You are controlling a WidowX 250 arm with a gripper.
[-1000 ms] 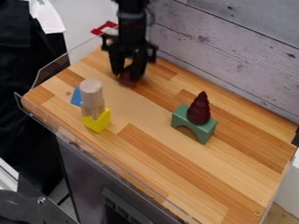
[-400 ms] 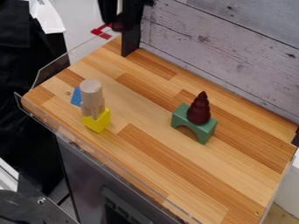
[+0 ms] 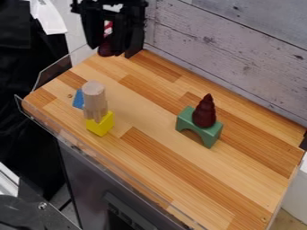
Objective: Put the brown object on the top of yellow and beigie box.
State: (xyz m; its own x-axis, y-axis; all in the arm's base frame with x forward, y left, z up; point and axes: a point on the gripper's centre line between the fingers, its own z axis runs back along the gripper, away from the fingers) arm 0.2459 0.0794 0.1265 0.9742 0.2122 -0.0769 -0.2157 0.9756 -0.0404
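The black gripper (image 3: pixel 110 48) hangs over the back left corner of the wooden top, shut on a dark brown object (image 3: pixel 105 46) whose lower end shows between the fingers. To the front left, a yellow block (image 3: pixel 101 124) sits on the wood with beige pieces (image 3: pixel 94 97) stacked upright above it, the topmost a round cylinder. The gripper is behind this stack and higher up, apart from it.
A green arch block (image 3: pixel 201 127) carries a dark red ridged cone (image 3: pixel 204 112) right of centre. Behind the stack lies a blue piece (image 3: pixel 78 99). A clear rim (image 3: pixel 54 74) borders the left edge, and a whitewashed plank wall (image 3: pixel 234 54) stands behind.
The gripper first rose from the wooden top out to the upper edge, then came lower again toward the back left corner, carrying the brown object. The blocks have stayed put.
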